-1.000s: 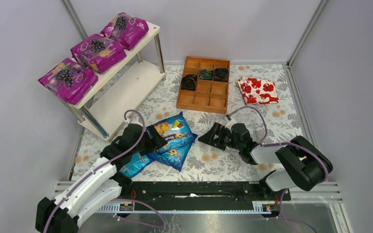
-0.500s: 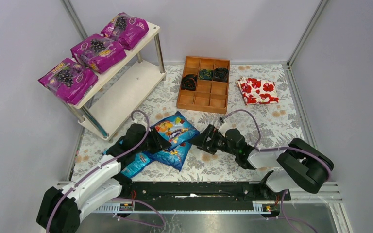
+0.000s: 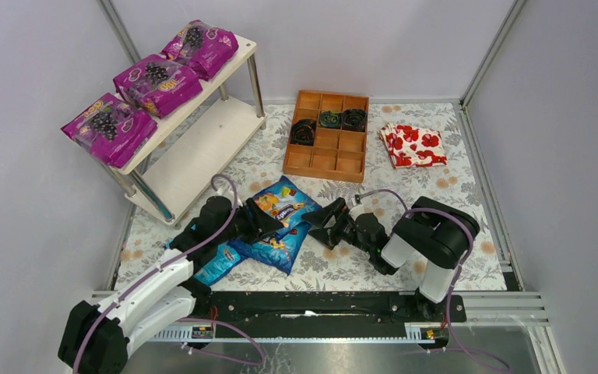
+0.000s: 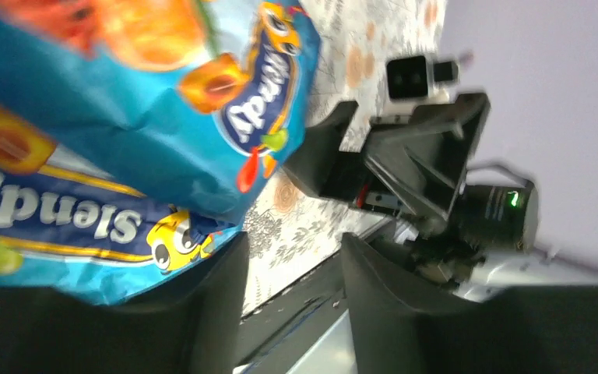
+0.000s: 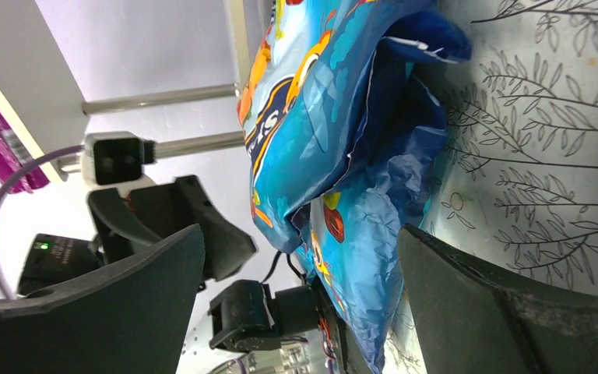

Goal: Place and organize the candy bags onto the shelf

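Candy bags (image 3: 276, 234): the blue ones lie heaped between the two grippers, and they look light, puffy and slick.
The top blue bag (image 3: 284, 204) lies tilted right at the fingertips of the left gripper (image 3: 269, 220). Its jaws stand partway closed at the bag's edge, but whether any film is pinched between them I cannot tell. The right gripper (image 3: 315, 224) gapes fully and holds nothing, with the heap just ahead of its fingers. The packs look air-filled, with loose contents that will probably shift and glossy film that is likely to slip. A pinch on the flat crimped end seam or a gathered corner should hold better than squeezing the belly. Three purple bags (image 3: 156, 82) sit on the top board of the shelf (image 3: 202, 148), well beyond the left gripper.
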Robot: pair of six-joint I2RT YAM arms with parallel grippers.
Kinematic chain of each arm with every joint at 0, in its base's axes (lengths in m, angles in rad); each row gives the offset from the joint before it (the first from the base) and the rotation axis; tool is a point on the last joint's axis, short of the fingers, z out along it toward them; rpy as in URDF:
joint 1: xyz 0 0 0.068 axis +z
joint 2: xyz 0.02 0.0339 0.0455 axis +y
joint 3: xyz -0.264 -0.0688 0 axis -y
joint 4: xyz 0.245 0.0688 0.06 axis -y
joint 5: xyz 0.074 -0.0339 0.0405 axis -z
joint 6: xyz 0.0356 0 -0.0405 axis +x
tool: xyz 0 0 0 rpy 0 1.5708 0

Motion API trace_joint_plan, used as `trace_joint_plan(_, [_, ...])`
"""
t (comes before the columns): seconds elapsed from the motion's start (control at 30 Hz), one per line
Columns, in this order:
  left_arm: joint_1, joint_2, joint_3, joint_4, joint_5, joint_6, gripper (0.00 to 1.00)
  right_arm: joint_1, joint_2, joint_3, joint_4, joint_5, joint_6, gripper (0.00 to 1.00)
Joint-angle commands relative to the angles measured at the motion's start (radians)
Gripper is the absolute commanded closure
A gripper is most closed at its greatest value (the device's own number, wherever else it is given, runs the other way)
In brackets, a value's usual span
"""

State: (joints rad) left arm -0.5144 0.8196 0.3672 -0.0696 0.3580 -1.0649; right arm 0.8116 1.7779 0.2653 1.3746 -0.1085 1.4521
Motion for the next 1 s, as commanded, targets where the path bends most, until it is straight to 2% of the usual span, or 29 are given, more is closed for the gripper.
trace_joint_plan(0.0, [0.001,-0.038,0.010,-0.151,-0.107,-0.074,0.29,0.010,0.024,-0.029,0.182,0.073,0.059,0.00])
trace_joint_plan(0.03, [0.001,-0.043,-0.014,-0.122,-0.095,-0.103,0.23,0.010,0.023,-0.032,0.178,0.074,0.051,0.00])
trace_joint_plan(0.07, [0.001,-0.040,-0.033,-0.097,-0.087,-0.137,0.22,0.010,0.018,-0.033,0.168,0.076,0.046,0.00])
trace_joint_plan(0.2, [0.001,0.031,-0.065,0.006,-0.073,-0.203,0.21,0.010,-0.006,-0.026,0.122,0.075,0.024,0.00])
trace_joint_plan(0.37, [0.001,0.135,-0.068,0.187,-0.080,-0.223,0.37,0.010,-0.042,-0.005,0.050,0.069,-0.003,0.00])
trace_joint_plan(0.6, [0.001,0.200,-0.060,0.294,-0.099,-0.208,0.59,0.010,-0.068,0.023,-0.010,0.060,-0.025,0.00])
trace_joint_plan(0.73, [0.001,0.208,-0.062,0.373,-0.062,-0.210,0.83,0.010,-0.038,0.056,0.000,0.034,-0.007,0.00])
trace_joint_plan(0.97, [0.001,0.114,-0.086,0.467,0.014,-0.314,0.94,0.010,0.038,0.124,0.057,0.031,0.088,0.00])
